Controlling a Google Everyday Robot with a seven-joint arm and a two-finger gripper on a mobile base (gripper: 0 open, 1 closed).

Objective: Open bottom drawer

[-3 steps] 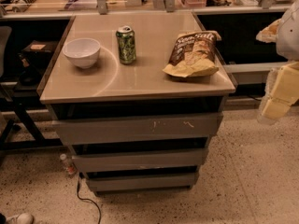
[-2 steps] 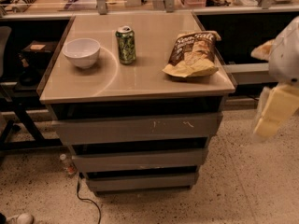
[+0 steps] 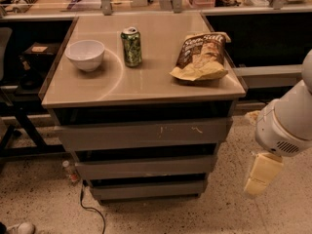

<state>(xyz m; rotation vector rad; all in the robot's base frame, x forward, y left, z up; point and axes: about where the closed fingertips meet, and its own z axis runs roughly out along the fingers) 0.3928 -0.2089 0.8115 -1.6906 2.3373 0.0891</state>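
Cabinets: one grey drawer cabinet (image 3: 146, 89) with a tan top was in view.
Drawer fronts: three were counted, namely the widest, scratched top front (image 3: 144, 134), the plain middle front (image 3: 146, 168), and the slimmest one, the bottom drawer (image 3: 148, 190).
Bowls: one white bowl (image 3: 85, 54) sat on the top.
Cans: one green drink can (image 3: 131, 46) stood upright.
Snack bags: one crumpled snack bag (image 3: 201, 57) lay there.
Bottles: one small bottle (image 3: 69, 171) was on the floor by the cabinet's left side.
Cables: one dark cable (image 3: 92, 211) ran across the floor.
Robot arms: one white arm (image 3: 287, 121) was at the right edge.
Grippers: one cream gripper (image 3: 262, 174) hung low, right of the cabinet and apart from it.
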